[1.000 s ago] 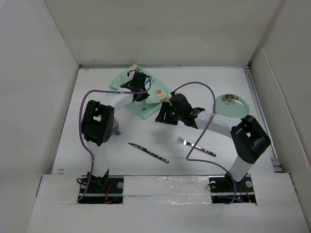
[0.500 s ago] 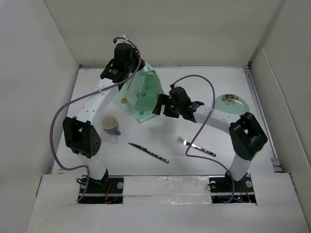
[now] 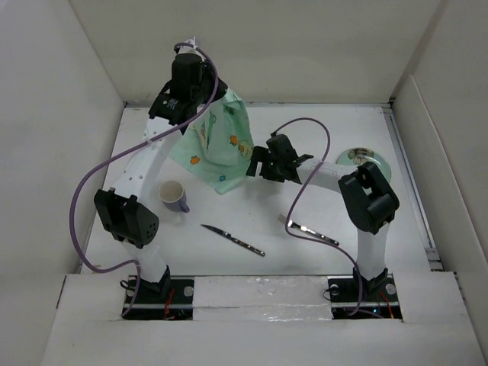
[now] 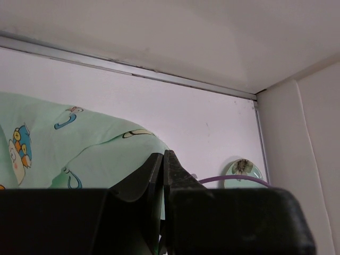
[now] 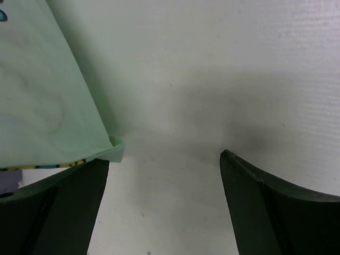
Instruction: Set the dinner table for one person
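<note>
The placemat (image 3: pixel 217 145) is held up over the far-left part of the table (image 3: pixel 351 126) by the left gripper (image 4: pixel 162 159), whose jaws are pressed together on a fold of the cloth at its top. The sheet hangs below it, creased and slanted. Whether its lowest corner touches the table cannot be told. The right gripper (image 5: pixel 163 158) is spread wide with nothing between its fingers, and the placemat's lower corner is seen right at 1 finger (image 5: pixel 69 207), not between the 2.

The main risk is judged to be a missed second grasp. If the right gripper is shut where it stands, only air may be caught, since the corner lies beside the gap and not inside it. The thin pinch of the left gripper could also let the cloth slip, and the placemat would then be dropped in a heap. If the hanging sheet is swung or lowered carelessly, the cup (image 3: pixel 174 197) near its lower edge could be knocked over, or the cloth could be laid wrinkled. The knife (image 3: pixel 232 239), fork (image 3: pixel 309 231) and plate (image 3: pixel 364 160) lie apart from it and are less likely to be disturbed.
</note>
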{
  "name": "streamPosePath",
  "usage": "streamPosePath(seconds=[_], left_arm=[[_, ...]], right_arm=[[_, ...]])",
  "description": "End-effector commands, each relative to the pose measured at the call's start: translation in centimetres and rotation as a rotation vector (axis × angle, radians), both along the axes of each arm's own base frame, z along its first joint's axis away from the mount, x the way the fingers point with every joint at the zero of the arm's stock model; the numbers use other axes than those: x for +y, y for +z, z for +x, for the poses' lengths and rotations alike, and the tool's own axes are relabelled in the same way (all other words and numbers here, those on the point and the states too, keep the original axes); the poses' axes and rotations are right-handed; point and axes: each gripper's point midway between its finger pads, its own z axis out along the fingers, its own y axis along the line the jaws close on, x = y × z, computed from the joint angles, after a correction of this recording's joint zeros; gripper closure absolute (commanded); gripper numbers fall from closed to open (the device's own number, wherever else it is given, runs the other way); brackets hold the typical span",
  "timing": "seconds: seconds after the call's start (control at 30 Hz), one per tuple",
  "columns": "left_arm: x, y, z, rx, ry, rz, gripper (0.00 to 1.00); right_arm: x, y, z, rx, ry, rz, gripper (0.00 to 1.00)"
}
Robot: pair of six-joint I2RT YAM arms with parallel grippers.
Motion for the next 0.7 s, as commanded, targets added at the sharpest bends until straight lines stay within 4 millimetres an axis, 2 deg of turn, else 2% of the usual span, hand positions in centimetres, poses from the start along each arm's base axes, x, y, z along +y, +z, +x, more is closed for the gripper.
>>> streamPosePath(seconds=[0.0, 0.07, 0.23, 0.3, 0.33, 0.37, 0.4, 0.43, 0.47, 0.5, 0.53, 0.57, 0.6, 0.63, 0.67], left_arm=[[1.4, 4.2, -1.4, -0.089, 0.008, 0.005, 1.0], [1.8, 4.1, -1.5, -0.083, 0.011, 0.0, 1.0], [2.8, 3.6, -1.0, -0.073, 0.016, -0.001, 1.0], [2.5, 3.5, -0.9, -0.069, 0.004, -0.012, 1.0], [2.7, 3.3, -0.3, -0.071, 0.008, -0.011, 1.0], [2.7, 3.3, -0.3, -0.071, 0.008, -0.011, 1.0], [2.6, 3.6, -0.2, -0.079, 0.004, -0.013, 1.0], [3.2, 3.5, 1.0, -0.085, 0.016, -0.02, 1.0], [3.2, 3.5, 1.1, -0.085, 0.016, -0.02, 1.0], [3.2, 4.8, 1.3, -0.112, 0.002, -0.039, 1.0], [3.2, 5.4, 1.8, -0.128, -0.005, -0.056, 1.0], [3.6, 5.1, 3.0, -0.127, -0.001, -0.066, 1.0], [3.3, 7.3, 3.0, -0.171, -0.031, -0.104, 1.0], [3.3, 8.3, 3.5, -0.2, -0.041, -0.128, 1.0], [3.3, 8.7, 4.3, -0.22, -0.053, -0.143, 1.0]], right_arm=[[2.2, 4.0, 3.3, -0.163, 0.043, 0.102, 0.1], [3.3, 4.0, 3.9, -0.192, 0.095, 0.116, 0.15], [6.0, 8.1, 5.8, -0.307, 0.164, 0.22, 0.29], [5.8, 9.5, 7.0, -0.341, 0.172, 0.254, 0.49], [5.1, 11.3, 8.2, -0.366, 0.142, 0.241, 0.87], [5.1, 11.3, 8.2, -0.366, 0.142, 0.241, 0.87], [3.4, 12.2, 9.5, -0.389, 0.077, 0.206, 0.95], [1.3, 16.4, 10.6, -0.463, 0.031, 0.164, 1.0], [1.3, 16.5, 10.6, -0.464, 0.031, 0.163, 1.0], [-0.8, 18.3, 11.7, -0.505, -0.028, 0.132, 1.0], [-2.3, 21.2, 12.0, -0.56, -0.067, 0.107, 1.0], [-3.6, 24.3, 12.4, -0.6, -0.083, 0.063, 1.0], [-5.1, 26.3, 13.0, -0.631, -0.126, 0.028, 1.0], [-6.6, 28.4, 13.5, -0.662, -0.151, 0.005, 1.0], [-7.1, 31.9, 13.2, -0.707, -0.152, -0.018, 1.0]])
